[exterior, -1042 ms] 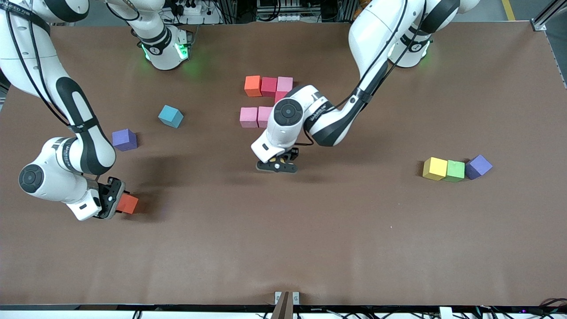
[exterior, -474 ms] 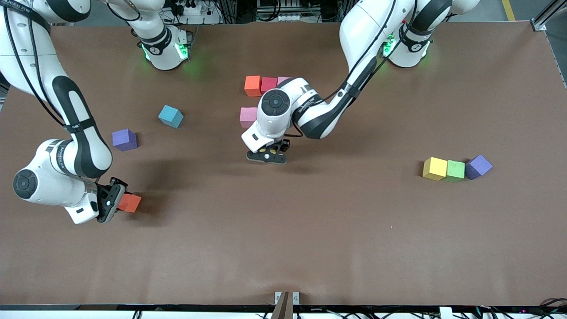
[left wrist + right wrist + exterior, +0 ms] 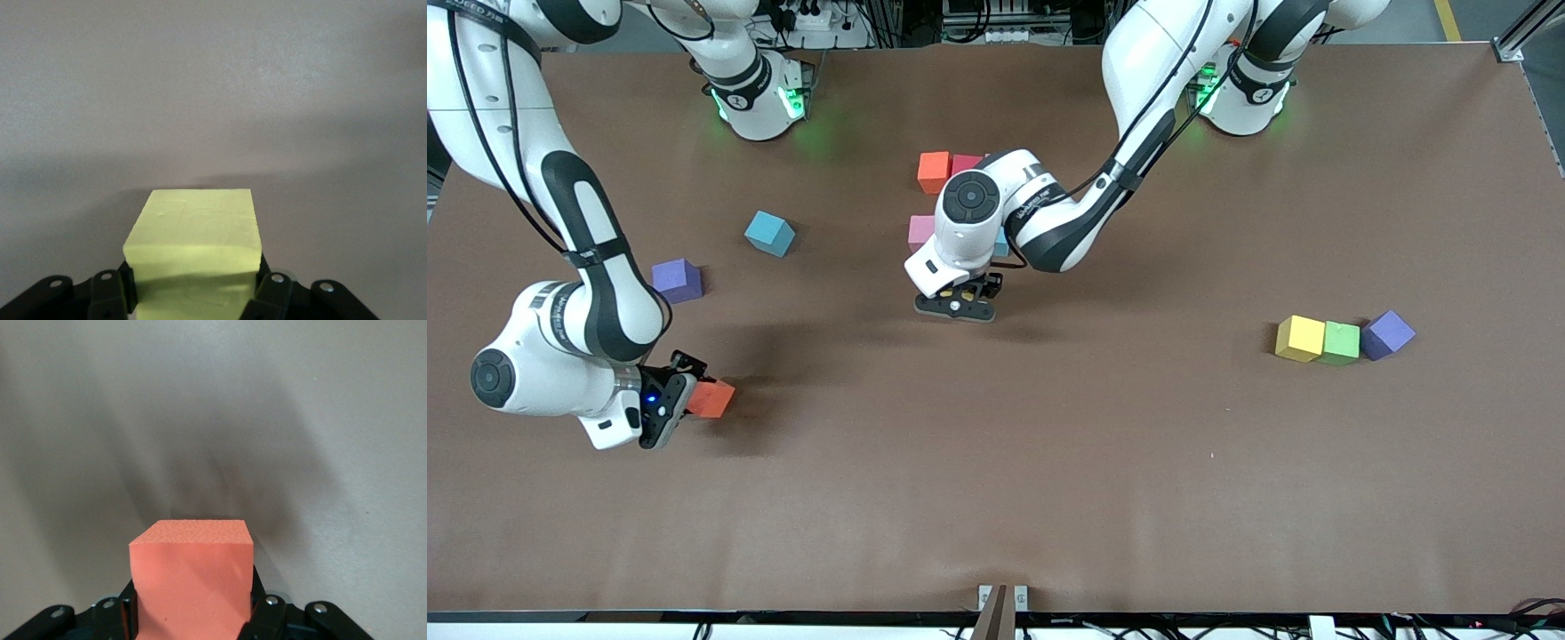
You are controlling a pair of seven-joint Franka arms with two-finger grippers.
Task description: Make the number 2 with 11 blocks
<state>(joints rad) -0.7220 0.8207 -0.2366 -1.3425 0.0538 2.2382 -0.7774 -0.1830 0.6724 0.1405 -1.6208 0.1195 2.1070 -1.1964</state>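
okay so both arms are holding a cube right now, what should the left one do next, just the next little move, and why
Probably lower the yellow cube the left gripper holds onto the table just below the pink cube, nearer the front camera. The partly built digit there shows only its upper rows. The right gripper holds an orange cube toward the right arm's end.
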